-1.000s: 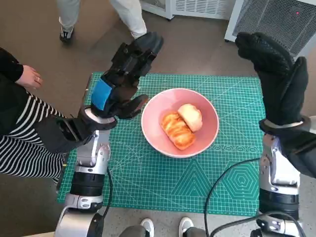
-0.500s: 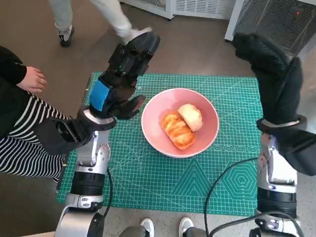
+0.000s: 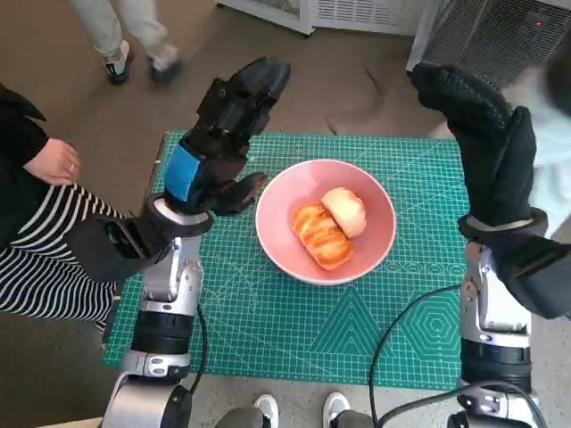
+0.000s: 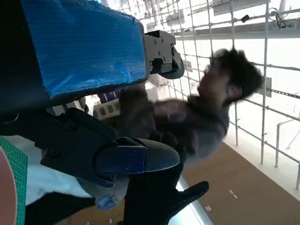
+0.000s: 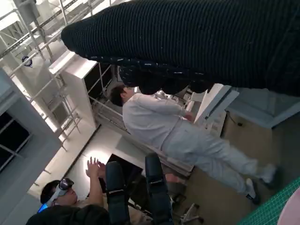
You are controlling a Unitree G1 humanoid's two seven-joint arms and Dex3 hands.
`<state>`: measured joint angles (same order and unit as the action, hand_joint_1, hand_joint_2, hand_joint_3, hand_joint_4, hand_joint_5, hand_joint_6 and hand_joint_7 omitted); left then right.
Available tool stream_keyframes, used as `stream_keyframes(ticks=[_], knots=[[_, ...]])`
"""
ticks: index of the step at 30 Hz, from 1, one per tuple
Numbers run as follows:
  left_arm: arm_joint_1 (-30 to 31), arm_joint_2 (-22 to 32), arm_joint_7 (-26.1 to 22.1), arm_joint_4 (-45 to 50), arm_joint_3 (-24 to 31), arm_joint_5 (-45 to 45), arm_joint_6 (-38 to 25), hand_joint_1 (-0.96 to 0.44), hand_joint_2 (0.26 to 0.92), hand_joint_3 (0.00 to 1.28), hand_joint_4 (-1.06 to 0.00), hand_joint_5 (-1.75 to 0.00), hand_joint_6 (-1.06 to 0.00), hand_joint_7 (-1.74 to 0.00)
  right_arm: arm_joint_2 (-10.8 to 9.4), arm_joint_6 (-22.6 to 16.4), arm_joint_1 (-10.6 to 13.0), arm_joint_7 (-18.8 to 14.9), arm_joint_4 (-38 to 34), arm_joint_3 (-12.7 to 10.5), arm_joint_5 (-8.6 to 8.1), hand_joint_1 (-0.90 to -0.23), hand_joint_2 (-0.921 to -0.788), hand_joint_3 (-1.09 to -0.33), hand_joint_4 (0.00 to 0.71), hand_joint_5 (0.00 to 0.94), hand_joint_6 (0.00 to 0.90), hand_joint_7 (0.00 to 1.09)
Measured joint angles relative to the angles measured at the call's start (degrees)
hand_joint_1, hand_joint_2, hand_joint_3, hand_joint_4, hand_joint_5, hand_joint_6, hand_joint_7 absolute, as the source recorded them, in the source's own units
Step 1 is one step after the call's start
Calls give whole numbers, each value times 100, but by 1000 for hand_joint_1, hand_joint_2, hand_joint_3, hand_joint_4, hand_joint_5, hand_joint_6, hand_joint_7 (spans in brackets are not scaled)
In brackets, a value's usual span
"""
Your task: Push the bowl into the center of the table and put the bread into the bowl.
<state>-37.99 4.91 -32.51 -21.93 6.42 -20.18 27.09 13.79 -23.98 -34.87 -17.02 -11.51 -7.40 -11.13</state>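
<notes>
Left fingers: the black fingers (image 3: 241,98) are spread apart and grasp nothing, reaching past the far edge of the mat.
Left hand: the left hand (image 3: 217,143), blue tape on its back, is raised just beside the bowl, apart from its rim.
Right hand: the gloved right hand (image 3: 486,143) is upright on the bowl's other side, well clear of it, fingers extended and holding nothing.
Bowl: the pink bowl (image 3: 375,245) sits upright near the middle of the green cutting mat (image 3: 268,330), between the two hands.
Bread: two pieces lie inside the bowl, touching. The striped golden bread (image 3: 319,235) runs its long axis diagonally, one end toward the left hand, the other toward the bowl's near rim on the right-hand side. The paler round bun (image 3: 344,210) rests against its far side.
Writing: none readable; the mat carries only printed grid lines and geometric figures.
Beyond the bowl: a seated person in striped clothing (image 3: 45,259) beside the left arm; a walking person's legs (image 3: 125,36) past the mat's far edge.
</notes>
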Motion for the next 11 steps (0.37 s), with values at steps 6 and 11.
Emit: stream_keyframes(ticks=[6,11], knots=[[7,-1,31,24,-21,18,0,-691,921,369,1,-173,1,-459,3,3,5,-6,3,2,2,-697,-921,-667,145,0,22,475],[15,-1,120,73,-41,77,0,-695,921,370,1,-171,1,-474,3,3,17,-8,9,3,1,-694,-921,-667,143,1,22,478]])
